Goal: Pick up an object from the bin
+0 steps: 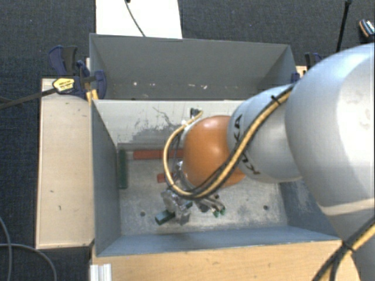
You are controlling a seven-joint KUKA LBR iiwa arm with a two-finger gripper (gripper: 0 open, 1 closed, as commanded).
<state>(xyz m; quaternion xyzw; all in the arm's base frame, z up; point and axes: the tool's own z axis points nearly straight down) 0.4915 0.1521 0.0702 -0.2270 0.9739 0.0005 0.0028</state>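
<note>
Bin (105,215), contents, left to right.
1. Green stick (122,168), lying along the left wall.
2. Red bar (146,154), flat against the back wall, with a small orange piece (161,178) near it.
3. Dark green block (162,218), front centre of the floor, just beside the gripper (179,211) (contact uncertain).
4. Gripper: low over the floor. Its spread, and whether it grips anything, cannot be told.
5. Green bits (218,212), just right of the gripper.

Risk: the block sits at the gripper's edge, so closing could nudge it aside or catch only a corner. It may then slip on lifting.
</note>
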